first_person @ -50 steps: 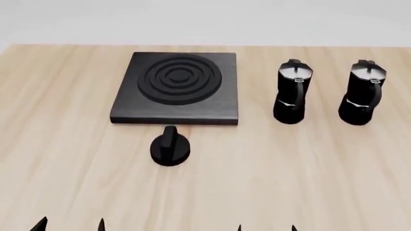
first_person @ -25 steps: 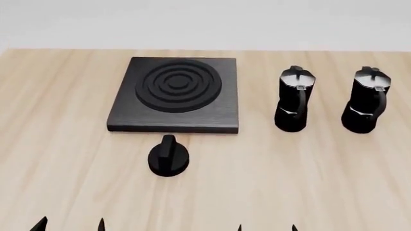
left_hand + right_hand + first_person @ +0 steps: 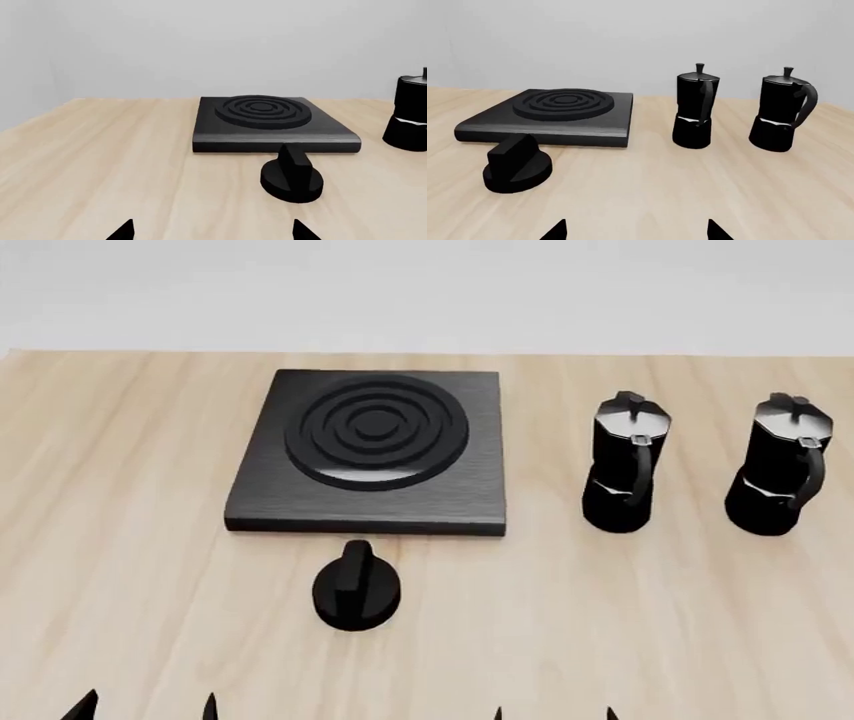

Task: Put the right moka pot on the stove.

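The head view has shifted, everything sliding lower in frame; nothing is grasped. Both tools, left [image 3: 147, 706] and right [image 3: 554, 712], sit wide and empty. The right moka pot [image 3: 783, 478] stands on the worktop [image 3: 134, 540], well apart from the stove [image 3: 371, 452].

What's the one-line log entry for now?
phase: approach | right pot: upright on table, untouched | stove: bare | left gripper: open | right gripper: open

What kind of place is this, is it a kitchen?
Probably a pretend kitchen counter in a computer simulation: a wooden table holds a stove with a ringed burner, a round knob, and two black moka pots for making coffee.
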You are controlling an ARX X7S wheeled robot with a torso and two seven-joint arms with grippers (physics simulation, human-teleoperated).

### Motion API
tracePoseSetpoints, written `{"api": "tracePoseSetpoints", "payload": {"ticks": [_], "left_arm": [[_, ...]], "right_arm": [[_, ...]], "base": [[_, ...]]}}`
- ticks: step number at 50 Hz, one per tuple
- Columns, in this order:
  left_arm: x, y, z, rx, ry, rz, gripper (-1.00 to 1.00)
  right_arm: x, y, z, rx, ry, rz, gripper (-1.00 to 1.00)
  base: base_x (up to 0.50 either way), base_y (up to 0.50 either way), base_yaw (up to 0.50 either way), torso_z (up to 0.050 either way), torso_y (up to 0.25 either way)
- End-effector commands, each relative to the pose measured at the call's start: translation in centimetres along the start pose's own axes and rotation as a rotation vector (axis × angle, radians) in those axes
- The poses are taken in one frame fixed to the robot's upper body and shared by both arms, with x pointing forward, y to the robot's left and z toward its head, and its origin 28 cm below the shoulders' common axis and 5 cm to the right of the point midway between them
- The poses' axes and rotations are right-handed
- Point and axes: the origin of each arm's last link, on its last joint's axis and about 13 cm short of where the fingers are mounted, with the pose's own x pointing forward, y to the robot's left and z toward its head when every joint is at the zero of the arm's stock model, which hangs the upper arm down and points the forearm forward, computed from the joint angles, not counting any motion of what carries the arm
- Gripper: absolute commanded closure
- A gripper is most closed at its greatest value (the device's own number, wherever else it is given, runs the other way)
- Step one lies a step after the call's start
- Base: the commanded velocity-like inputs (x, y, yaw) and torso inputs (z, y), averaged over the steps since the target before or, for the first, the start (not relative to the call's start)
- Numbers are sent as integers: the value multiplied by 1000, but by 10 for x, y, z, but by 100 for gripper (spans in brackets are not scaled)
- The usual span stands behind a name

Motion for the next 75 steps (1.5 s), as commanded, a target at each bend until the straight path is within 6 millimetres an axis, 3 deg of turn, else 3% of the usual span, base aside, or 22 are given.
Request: {"api": "tracePoseSetpoints", "payload": {"ticks": [1,75], "left_arm": [[0,0,0,0,0,1,-100],[0,0,1,1,0,3,-100]], "right_arm": [[0,0,0,-3,0,1,-100],[0,-2,-1,12,1,-3,-100]], "base": [[90,62,0,0,0],[151,8,0,0,0]]}}
